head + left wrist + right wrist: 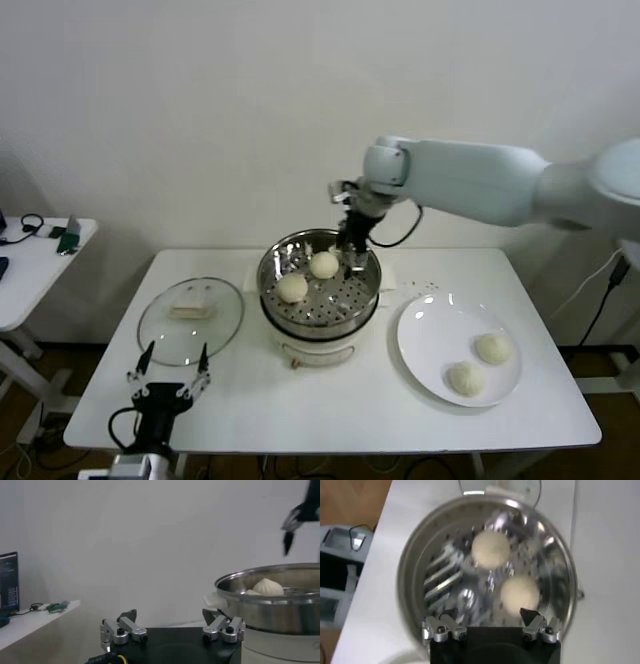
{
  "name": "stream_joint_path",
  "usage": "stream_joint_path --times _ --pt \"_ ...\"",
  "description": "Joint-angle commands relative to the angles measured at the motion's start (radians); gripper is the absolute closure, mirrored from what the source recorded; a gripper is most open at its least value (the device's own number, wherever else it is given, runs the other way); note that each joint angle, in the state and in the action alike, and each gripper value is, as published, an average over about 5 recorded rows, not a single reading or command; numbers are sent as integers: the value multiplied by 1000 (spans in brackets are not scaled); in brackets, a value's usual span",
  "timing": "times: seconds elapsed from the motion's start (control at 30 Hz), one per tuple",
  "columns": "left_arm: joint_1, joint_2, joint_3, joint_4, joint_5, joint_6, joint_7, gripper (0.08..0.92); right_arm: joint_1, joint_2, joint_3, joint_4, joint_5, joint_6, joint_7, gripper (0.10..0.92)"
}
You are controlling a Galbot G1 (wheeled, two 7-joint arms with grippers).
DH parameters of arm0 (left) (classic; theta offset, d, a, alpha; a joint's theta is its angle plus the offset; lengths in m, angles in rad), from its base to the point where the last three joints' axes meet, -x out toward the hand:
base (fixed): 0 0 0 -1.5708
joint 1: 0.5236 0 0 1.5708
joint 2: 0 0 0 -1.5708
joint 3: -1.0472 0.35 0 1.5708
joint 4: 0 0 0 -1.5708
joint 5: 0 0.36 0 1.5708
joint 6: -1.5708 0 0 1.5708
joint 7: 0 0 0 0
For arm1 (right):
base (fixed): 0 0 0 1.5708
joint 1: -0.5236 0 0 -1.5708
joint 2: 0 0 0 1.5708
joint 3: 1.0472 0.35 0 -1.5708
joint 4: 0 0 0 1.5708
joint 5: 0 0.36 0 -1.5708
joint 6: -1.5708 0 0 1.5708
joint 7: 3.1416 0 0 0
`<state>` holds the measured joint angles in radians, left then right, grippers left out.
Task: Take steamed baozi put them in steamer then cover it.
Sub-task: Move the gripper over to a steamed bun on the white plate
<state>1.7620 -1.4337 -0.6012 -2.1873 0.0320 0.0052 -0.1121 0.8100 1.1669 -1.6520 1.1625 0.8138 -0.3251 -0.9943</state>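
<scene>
The steel steamer (pixel 320 310) stands mid-table on its white base, with two off-white baozi (pixel 324 265) (pixel 292 288) on its perforated tray. Two more baozi (pixel 493 348) (pixel 465 378) lie on the white plate (pixel 430 330) to the right. The glass cover (pixel 190 320) with its cream handle lies flat on the table to the left. My right gripper (pixel 354 262) is open and empty, just above the steamer's far rim; its wrist view shows both baozi (pixel 490 548) (pixel 519 594) below it. My left gripper (pixel 170 368) is open and empty at the front left, near the cover.
A side table (pixel 30 260) with cables and small devices stands at the far left. A white wall runs behind the table. The steamer's rim also shows in the left wrist view (pixel 270 582), with a baozi (pixel 268 586) inside.
</scene>
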Motion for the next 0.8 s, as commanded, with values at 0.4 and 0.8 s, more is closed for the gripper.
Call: stream_joint_path --times 0.4,0.8 --pt "-1 5 -8 -1 4 17 -3 177 -124 -588 -15 349 -395 8 2 203" --pt "6 -18 -10 26 20 10 -3 177 -386 -589 124 291 -509 8 30 203"
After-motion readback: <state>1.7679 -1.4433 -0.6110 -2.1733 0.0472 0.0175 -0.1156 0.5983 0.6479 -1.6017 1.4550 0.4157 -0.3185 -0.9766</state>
